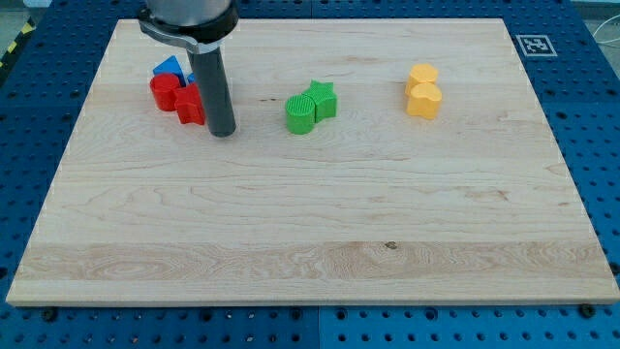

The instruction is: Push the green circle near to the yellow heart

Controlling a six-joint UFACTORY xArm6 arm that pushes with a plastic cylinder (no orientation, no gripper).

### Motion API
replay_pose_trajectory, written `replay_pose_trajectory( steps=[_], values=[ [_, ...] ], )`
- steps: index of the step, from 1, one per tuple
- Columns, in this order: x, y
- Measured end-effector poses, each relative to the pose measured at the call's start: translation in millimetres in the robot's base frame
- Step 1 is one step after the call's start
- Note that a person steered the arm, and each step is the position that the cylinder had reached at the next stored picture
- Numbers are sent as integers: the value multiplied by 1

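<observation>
Eight blocks sit on the wooden board [310,252] in my view, in three clusters across its upper half. My tip [223,133] rests on the board just to the right of the cluster at the view's left: a red block [166,90], a second red block [190,105] touching the rod's side, and two blue blocks [170,67] behind them, one partly hidden. I have no fingers to report; the arm ends in a plain dark rod.

The green circle [301,114] lies near the middle, to the right of my tip and apart from it, touching a green star [324,99] at its upper right. The yellow heart [424,101] sits well to the right of the circle, touching another yellow block [421,76] just above it.
</observation>
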State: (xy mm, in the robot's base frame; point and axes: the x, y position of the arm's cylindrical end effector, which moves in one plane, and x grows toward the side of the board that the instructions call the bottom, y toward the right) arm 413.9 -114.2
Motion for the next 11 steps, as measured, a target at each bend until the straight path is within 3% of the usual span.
replay_pose_trajectory(
  steps=[3,11],
  values=[
    [-20,17],
    [-15,121]
  ],
)
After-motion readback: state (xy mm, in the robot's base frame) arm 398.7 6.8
